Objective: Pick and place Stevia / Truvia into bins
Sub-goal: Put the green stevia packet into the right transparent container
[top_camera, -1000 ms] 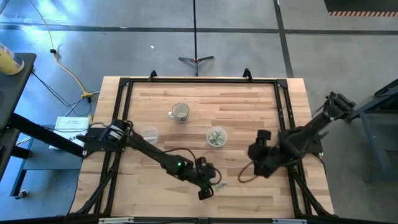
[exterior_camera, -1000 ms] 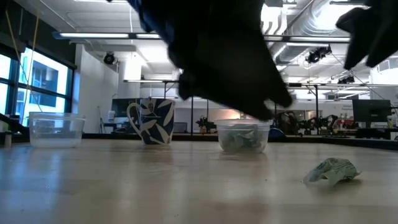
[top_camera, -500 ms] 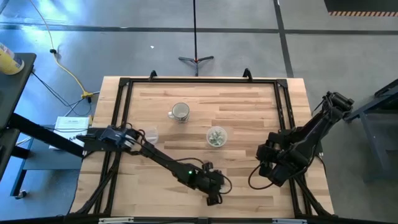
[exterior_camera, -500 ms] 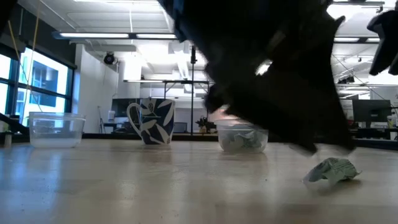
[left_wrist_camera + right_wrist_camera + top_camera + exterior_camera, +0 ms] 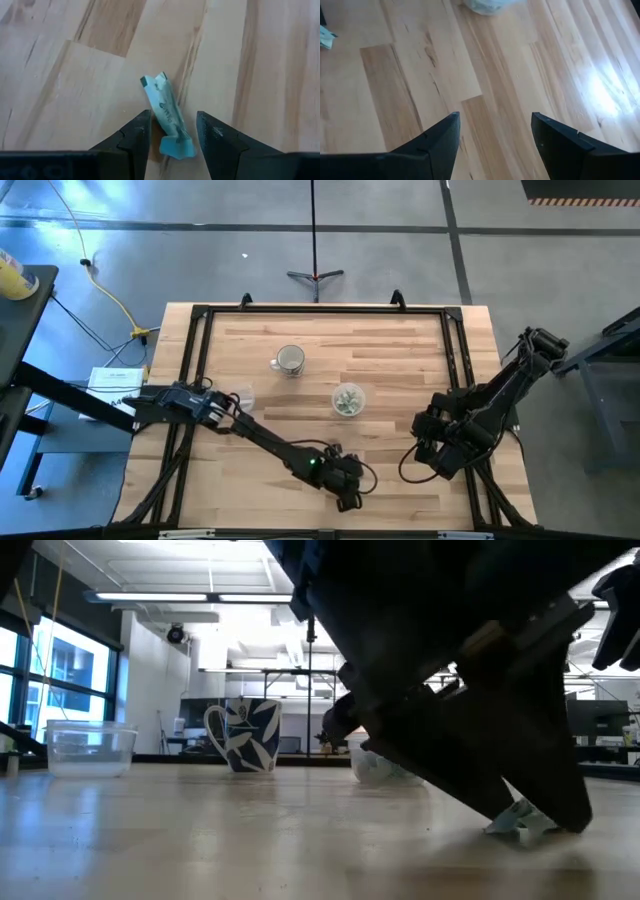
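Stevia packet [image 5: 167,118]: lay crumpled on the wooden table [image 5: 400,360], near its front edge.
Left gripper [image 5: 172,131]: fingers spread, straddling the packet low over the wood.
Right gripper [image 5: 492,131]: spread wide, holding nothing, over the table's right side.
Filled bin [image 5: 348,400]: mid-table, well apart from the packet.

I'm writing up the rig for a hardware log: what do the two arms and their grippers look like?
Both are dark, near-black jointed arms. The left arm shows a small green light near its wrist and cables at its base. The right arm trails a looping black cable. The left gripper and right gripper each have two dark, wedge-shaped fingers.
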Motion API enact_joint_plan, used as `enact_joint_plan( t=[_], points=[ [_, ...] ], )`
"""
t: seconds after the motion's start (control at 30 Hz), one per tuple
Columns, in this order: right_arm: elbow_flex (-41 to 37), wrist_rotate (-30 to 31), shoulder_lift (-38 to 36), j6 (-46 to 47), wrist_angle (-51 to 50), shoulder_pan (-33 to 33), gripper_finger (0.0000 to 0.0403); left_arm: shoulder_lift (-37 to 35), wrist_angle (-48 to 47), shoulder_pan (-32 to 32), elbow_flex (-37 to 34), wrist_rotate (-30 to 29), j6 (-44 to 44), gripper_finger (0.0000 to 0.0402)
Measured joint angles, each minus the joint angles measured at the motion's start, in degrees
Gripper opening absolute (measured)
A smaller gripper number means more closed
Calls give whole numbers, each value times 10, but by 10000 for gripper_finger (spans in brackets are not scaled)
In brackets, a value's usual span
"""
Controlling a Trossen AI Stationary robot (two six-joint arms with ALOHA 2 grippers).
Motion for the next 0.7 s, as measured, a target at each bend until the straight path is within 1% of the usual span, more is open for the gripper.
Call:
enact_joint_plan(
  t=[0.1,0.17,0.23,0.33,0.43,0.5,0.63,0.7],
  points=[
    [0,-2,0,0,0,0,236,1,-3,0,0,1,3,190],
    [0,-4,0,0,0,0,236,1,-6,1,0,-4,19,175],
    [0,-4,0,0,0,0,236,2,-9,0,0,-25,45,150],
    [0,-3,0,1,0,0,236,3,-7,1,-2,-49,85,99],
    [0,-5,0,4,0,0,236,11,-3,11,-2,-64,110,51],
    [0,-5,0,18,0,0,236,12,-8,21,-1,-70,118,28],
    [0,-2,0,26,0,0,236,1,-22,51,-2,-51,119,26],
    [0,-2,0,33,-1,0,236,-19,-59,63,-7,-50,125,26]
  ],
)
